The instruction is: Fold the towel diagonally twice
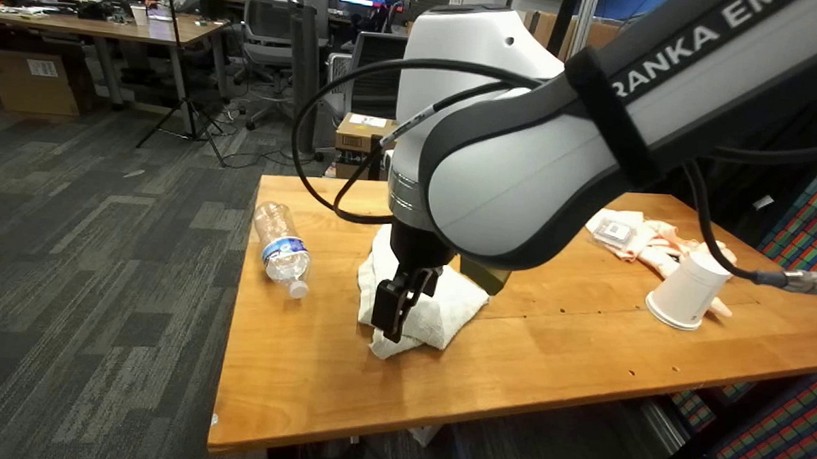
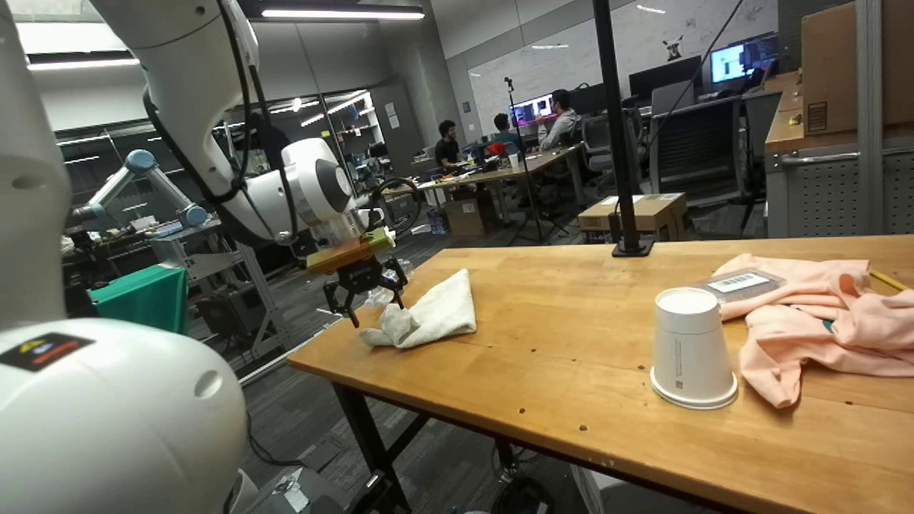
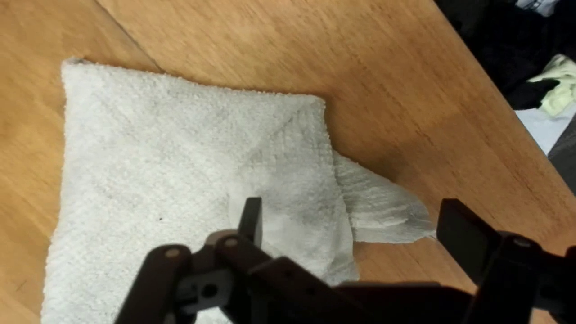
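While the gripper [image 2: 378,315] is spread wide, the towel [image 3: 153,162] beneath its jaws is judged folded at least once, with a loose flap [image 3: 382,204] below their gap apparently left to fold.

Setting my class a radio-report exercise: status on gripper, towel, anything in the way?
Gripper open over towel, holding nothing. Towel folded, flap sticking out. Plastic bottle lying apart from towel, probably not in the way.
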